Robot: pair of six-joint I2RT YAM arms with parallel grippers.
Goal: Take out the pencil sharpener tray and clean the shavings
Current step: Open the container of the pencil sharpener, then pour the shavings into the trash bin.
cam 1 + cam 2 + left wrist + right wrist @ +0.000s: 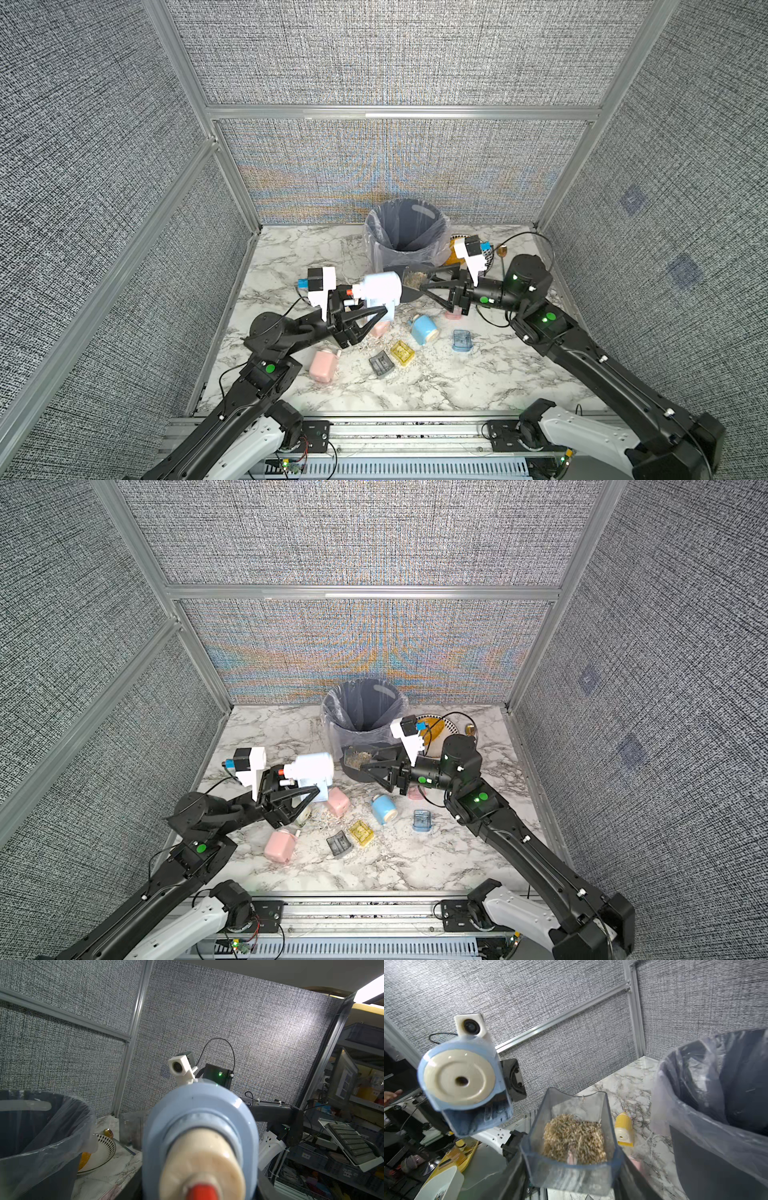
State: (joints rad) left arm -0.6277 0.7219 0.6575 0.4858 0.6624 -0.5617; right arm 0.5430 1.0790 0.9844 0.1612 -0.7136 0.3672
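Pinching clear plastic tray (571, 1176) of beige shavings (573, 1138) with right end effector (424, 280); clamping pale-blue-and-cream sharpener body (380, 286) with left end effector (380, 303). Likely light, stiff, slick: hold end wall, level.

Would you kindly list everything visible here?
held sharpener: 1, pale blue, aloft
held tray: 1, clear, by bin
shavings: many, beige, in held tray, on table
bin: 1, dark grey, table's back
loose sharpeners: 4 seen, two pink, blue, yellow, on table
loose trays: 4, blue, yellow, grey, pink, table centre
plate: 1, white, right of bin
spoon: 1, gold, by plate
left end effector: 1, black, shut on held sharpener
right end effector: 1, black, shut on held tray
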